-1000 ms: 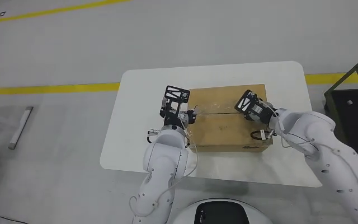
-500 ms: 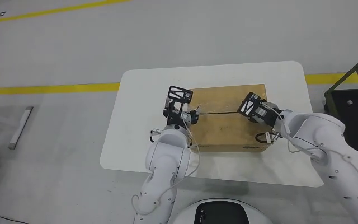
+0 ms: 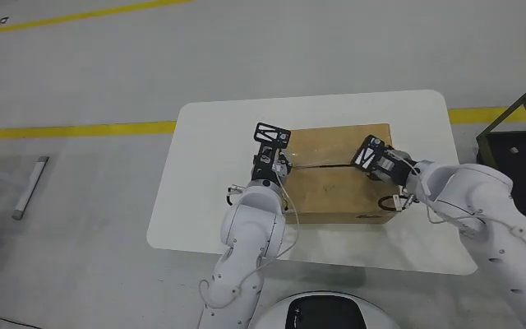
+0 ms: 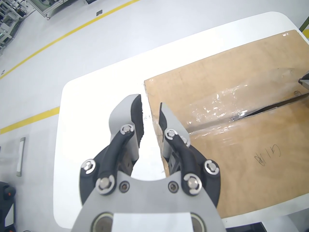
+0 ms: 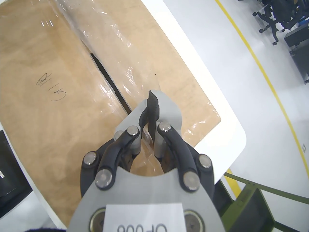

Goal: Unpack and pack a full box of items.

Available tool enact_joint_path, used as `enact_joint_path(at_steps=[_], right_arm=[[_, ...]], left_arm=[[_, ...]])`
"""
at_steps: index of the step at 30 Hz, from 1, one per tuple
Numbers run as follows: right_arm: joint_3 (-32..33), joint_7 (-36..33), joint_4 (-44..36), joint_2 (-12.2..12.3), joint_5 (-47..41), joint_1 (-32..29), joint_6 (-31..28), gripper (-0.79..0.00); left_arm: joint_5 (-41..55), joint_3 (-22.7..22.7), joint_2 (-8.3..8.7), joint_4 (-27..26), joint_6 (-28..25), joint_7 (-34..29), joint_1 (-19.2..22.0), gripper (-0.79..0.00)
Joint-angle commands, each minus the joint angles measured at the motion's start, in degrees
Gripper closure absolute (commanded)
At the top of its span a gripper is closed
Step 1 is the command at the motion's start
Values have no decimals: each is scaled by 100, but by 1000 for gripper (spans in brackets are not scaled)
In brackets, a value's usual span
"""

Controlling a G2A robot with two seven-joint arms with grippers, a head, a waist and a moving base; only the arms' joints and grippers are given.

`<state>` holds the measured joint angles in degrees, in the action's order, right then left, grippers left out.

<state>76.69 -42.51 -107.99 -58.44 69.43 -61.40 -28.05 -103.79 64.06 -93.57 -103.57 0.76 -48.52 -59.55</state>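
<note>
A brown cardboard box (image 3: 329, 193) stands on the white table (image 3: 205, 181), its two top flaps joined by clear tape (image 5: 106, 32). A dark slit (image 5: 108, 80) shows along the seam. My left gripper (image 4: 150, 102) is open at the box's (image 4: 241, 146) left end, one finger over the box edge and the other over the table. In the top view the left gripper (image 3: 275, 152) sits by the left end of the seam. My right gripper (image 5: 152, 96) is shut just above the taped seam near the box's (image 5: 36, 112) right end. From above, the right gripper (image 3: 370, 156) lies over that end.
A green metal cart (image 3: 505, 140) stands off the table's right side, and the right wrist view shows the cart (image 5: 253, 201) close to the table corner. A grey bar (image 3: 29, 187) lies on the floor far left. Bare table (image 4: 96, 112) lies left of the box.
My left gripper has moved right, up to the box's left end. The right gripper has shifted slightly right. The dark slit has widened along the seam.
</note>
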Motion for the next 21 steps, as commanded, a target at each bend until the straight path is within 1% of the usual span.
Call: enact_joint_path(at_steps=[1,3,4,6,7,11,15,21], right_arm=[[36,-64,-63,-5,-204,38,76,0],[43,-152,-137,-13,-401,71,165,0],[32,-215,-172,-18,-498,81,208,0],[-23,-437,-219,-14,-505,104,183,0],[-53,-533,-223,-11,-458,115,159,0],[-135,-741,-191,4,-237,137,39,0],[-165,-755,-156,20,-43,122,-71,0],[-168,-817,-102,34,-16,114,-146,0]], left_arm=[[-12,-2,-2,7,-6,-13,7,-135],[-16,4,-4,20,-9,-9,14,-126],[-17,7,-5,24,-7,-8,18,-105],[-21,8,-8,30,-1,-8,23,-9],[-22,7,-9,32,0,-9,26,0],[-19,-4,-15,45,-4,-4,27,0],[16,-33,-24,74,-15,4,23,0],[99,-171,-49,204,-73,51,65,0]])
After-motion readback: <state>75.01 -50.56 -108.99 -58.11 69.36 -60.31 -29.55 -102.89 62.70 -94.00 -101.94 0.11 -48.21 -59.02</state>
